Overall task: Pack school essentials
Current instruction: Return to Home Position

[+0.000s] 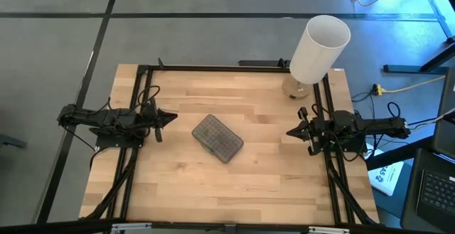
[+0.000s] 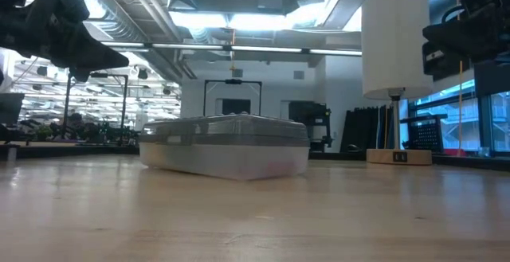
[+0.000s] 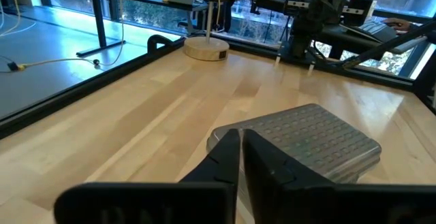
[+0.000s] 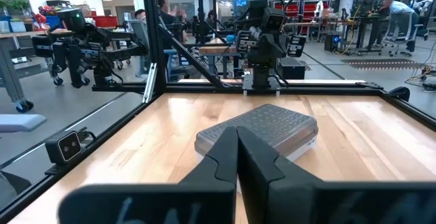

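Matte black throughout. Built as a blocky, jointed left arm [image 1: 106,120] and matching right arm [image 1: 355,127], draped with thin black cables [image 1: 147,95]. Tipped by left end effector [image 1: 173,117] and right end effector [image 1: 289,131]: paired tapered dark fingers [image 4: 218,161], wedge-shaped.

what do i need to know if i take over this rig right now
Both arms are parked: the left gripper is shut and empty at the table's left side, the right gripper shut and empty at its right side.
The box lies mid-table with its lid on; its contents cannot be seen.
No loose stationery shows.
The lamp stands at the back right.
Packing looks done; probably nothing is left.
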You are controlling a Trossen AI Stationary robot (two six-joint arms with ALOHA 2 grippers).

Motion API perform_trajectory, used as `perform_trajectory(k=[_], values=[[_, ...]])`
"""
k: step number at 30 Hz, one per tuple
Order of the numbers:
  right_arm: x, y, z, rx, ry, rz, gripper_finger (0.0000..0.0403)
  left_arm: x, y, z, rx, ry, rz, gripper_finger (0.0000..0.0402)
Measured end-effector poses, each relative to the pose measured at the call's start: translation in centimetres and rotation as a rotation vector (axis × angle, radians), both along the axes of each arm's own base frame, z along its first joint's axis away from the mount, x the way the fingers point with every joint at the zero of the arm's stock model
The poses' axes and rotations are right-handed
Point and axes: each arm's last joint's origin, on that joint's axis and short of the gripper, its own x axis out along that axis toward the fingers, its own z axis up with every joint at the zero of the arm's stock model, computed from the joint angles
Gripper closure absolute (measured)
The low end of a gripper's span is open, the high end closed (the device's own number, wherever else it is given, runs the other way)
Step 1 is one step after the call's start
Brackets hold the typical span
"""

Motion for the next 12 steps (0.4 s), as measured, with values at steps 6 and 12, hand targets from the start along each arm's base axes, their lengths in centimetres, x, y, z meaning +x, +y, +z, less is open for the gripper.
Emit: perform_trajectory(k=[6, 12], values=[[0.00, 0.00, 0.00, 0.000, 0.000, 0.000, 0.0397, 0.00, 0.00, 0.00, 0.000, 0.000, 0.000, 0.0396], [0.00, 0.00, 0.00, 0.000, 0.000, 0.000, 0.0397, 0.00, 0.00, 0.00, 0.000, 0.000, 0.000, 0.0401]])
